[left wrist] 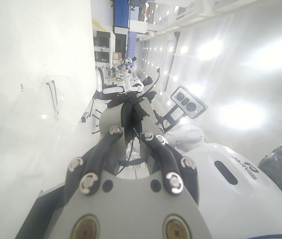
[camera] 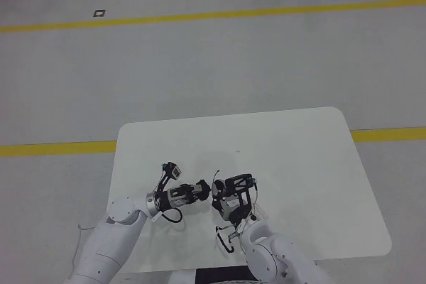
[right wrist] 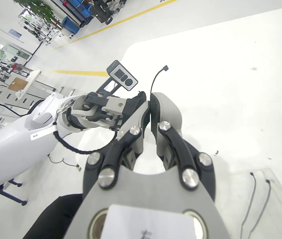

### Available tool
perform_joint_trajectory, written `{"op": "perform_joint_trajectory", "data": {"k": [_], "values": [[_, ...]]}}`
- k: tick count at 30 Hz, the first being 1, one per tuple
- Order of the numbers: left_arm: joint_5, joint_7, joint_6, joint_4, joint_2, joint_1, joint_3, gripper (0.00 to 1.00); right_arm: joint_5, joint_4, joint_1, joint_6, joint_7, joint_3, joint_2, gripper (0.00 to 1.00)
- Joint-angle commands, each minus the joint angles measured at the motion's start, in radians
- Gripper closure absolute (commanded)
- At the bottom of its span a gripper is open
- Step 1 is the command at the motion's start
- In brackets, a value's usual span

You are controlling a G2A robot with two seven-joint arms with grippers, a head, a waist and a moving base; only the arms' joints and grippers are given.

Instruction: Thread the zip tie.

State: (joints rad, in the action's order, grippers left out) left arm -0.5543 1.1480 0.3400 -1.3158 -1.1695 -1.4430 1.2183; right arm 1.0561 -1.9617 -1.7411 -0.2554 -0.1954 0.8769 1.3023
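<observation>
So the zip tie point(right wrist: 153, 81) was a skinny black one, a thin strap with a little square head at the free end. It curved up toward the far side out of the right gripper point(right wrist: 150, 103), whose two grey fingers with ribbed black pads were clamped tight on the strap lower down. That put it in the air over the middle of the white table point(camera: 305, 156), a little left of centre. The left gripper point(left wrist: 131, 100) sat just to the left, its tip right up against the right one. Its fingers, wrapped in frayed black cloth, were pressed together, but I couldn't tell whether the tie's tail was caught between them. Close by, toward the near edge, sat a clear plastic tray point(left wrist: 26, 100) with a couple of spare ties point(left wrist: 54, 100) lying in it, the same black. As for writing, a small white tag point(right wrist: 38, 135) hung off the left arm's wrist with print too tiny to read. There was dark lettering on a white arm shell point(left wrist: 245, 170), and a white sticker point(right wrist: 150, 221) on the base of the right gripper had a mark cut off at the edge.
</observation>
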Motion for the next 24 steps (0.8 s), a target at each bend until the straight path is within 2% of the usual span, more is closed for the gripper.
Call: {"op": "perform_joint_trajectory", "data": {"k": [1, 13, 14, 15, 19, 24], "values": [[0.000, 0.000, 0.000, 0.000, 0.000, 0.000, 0.000, 1.00, 0.000, 0.000, 0.000, 0.001, -0.001, 0.001, 0.000, 1.00], [0.000, 0.000, 0.000, 0.000, 0.000, 0.000, 0.000, 1.00, -0.007, -0.003, -0.002, 0.009, 0.002, 0.000, 0.002, 1.00], [0.000, 0.000, 0.000, 0.000, 0.000, 0.000, 0.000, 1.00, -0.006, -0.006, -0.004, 0.007, 0.005, 0.001, 0.002, 0.37], [0.000, 0.000, 0.000, 0.000, 0.000, 0.000, 0.000, 1.00, -0.005, -0.011, -0.006, 0.003, 0.009, 0.003, 0.001, 0.00], [0.000, 0.000, 0.000, 0.000, 0.000, 0.000, 0.000, 1.00, -0.002, -0.036, -0.025, 0.007, 0.016, 0.017, -0.002, 0.00], [0.000, 0.000, 0.000, 0.000, 0.000, 0.000, 0.000, 1.00, -0.009, -0.054, -0.042, 0.047, -0.011, 0.050, -0.012, 0.00]]}}
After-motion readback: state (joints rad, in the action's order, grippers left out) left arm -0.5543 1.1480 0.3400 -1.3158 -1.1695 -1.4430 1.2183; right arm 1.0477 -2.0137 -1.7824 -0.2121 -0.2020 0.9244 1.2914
